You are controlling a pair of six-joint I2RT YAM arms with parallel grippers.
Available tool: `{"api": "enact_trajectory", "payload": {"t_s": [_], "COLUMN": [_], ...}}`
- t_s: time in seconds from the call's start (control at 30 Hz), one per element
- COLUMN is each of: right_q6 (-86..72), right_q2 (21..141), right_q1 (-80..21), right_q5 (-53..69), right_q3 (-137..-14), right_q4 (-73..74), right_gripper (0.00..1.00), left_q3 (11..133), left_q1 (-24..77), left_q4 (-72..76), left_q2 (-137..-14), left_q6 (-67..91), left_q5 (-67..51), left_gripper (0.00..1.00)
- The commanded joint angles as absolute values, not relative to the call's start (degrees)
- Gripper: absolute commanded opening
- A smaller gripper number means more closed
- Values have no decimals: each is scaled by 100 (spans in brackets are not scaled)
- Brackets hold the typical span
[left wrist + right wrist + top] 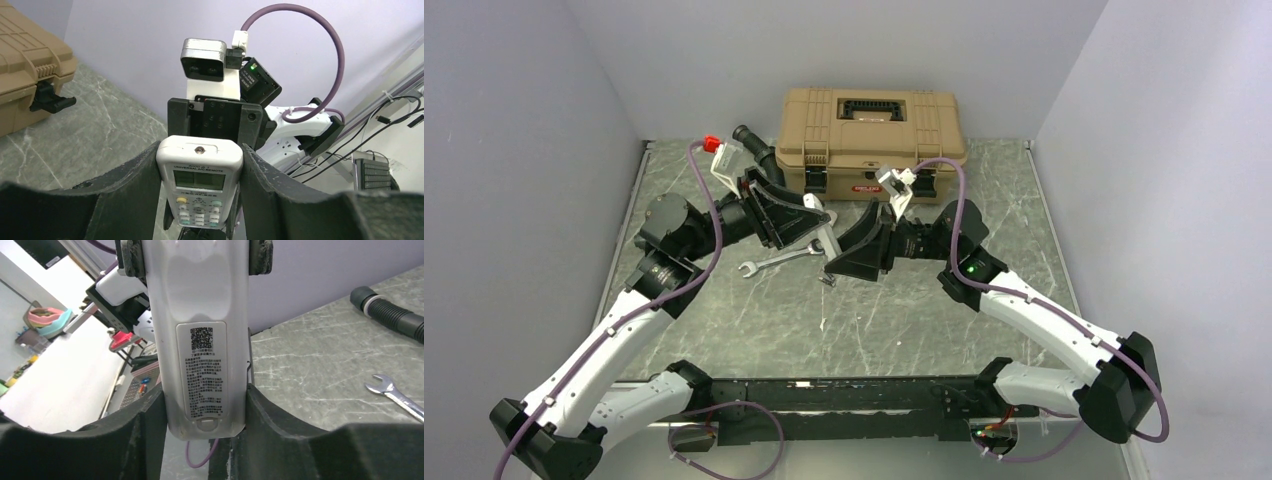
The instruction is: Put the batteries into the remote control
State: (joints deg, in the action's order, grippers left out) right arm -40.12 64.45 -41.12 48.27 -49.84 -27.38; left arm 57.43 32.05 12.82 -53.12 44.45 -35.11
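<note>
Robotics lab test cell. Pale partition walls (524, 150) box in a marble-look table (924, 310). Tan toolbox (871, 130) at 12 o'clock, wrench (776, 261) near centre.

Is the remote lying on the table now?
No, the left hand grips the remote up in the air above the table.

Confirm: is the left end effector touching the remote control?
Touching. Left wrist view shows the remote control clamped on both sides by the left end effector.

The left arm (614, 330) and right arm (1044, 315) reach forward, wrists turned inward facing each other. The left tool (200, 160) and right tool (206, 400) each grip one end of the remote control (200, 300).
</note>
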Motion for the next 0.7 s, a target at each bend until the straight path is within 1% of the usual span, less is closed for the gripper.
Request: {"api": "enact_trajectory", "payload": {"t_s": [0.0,0.03,0.07,0.1,0.13,0.17,0.2,0.23,0.27,0.4,0.5,0.57,0.67], "right_q6": [-4026,-4025,-4019,-4005,-3974,-3939,-3872,-3766,-3652,-3042,-2711,-2381,-1879], "right_q2": [6365,6367,6359,6366,6368,6376,6370,6356,6331,6157,6135,6195,6402], "right_q1": [-4113,-4110,-4101,-4104,-4112,-4112,-4105,-4111,-4114,-4138,-4203,-4391,-4942], "right_q5": [4894,4895,4888,4886,4881,4853,4776,4654,4493,3463,2747,2180,1133], "right_q3": [-5055,-5058,-5066,-5082,-5118,-5161,-5212,-5272,-5327,-5550,-5699,-5899,-6253], "right_q4": [-3118,-3120,-3106,-3085,-3031,-2941,-2805,-2607,-2412,-1473,-981,-559,135], "right_gripper": [38,30,19,6,0,0,0,0,0,0,0,0,0], "left_q3": [5854,5847,5848,5858,5873,5903,5942,5980,6019,6321,6663,6877,7111], "left_q1": [3193,3196,3199,3195,3192,3194,3191,3193,3196,3197,3203,3201,3202], "left_q4": [1614,1598,1554,1475,1379,1247,1101,964,833,56,-1013,-1472,-1998], "left_q2": [-5280,-5274,-5274,-5279,-5282,-5291,-5298,-5312,-5310,-5320,-5458,-5572,-5751], "left_q6": [4482,4482,4478,4463,4439,4405,4377,4351,4324,4169,4093,4121,4222], "left_q5": [-3513,-3488,-3453,-3402,-3349,-3274,-3154,-3060,-2971,-2289,-1679,-1305,-892], "left_gripper": [0,4,11,20,34,55,81,97,99,99,99,99,99]}}
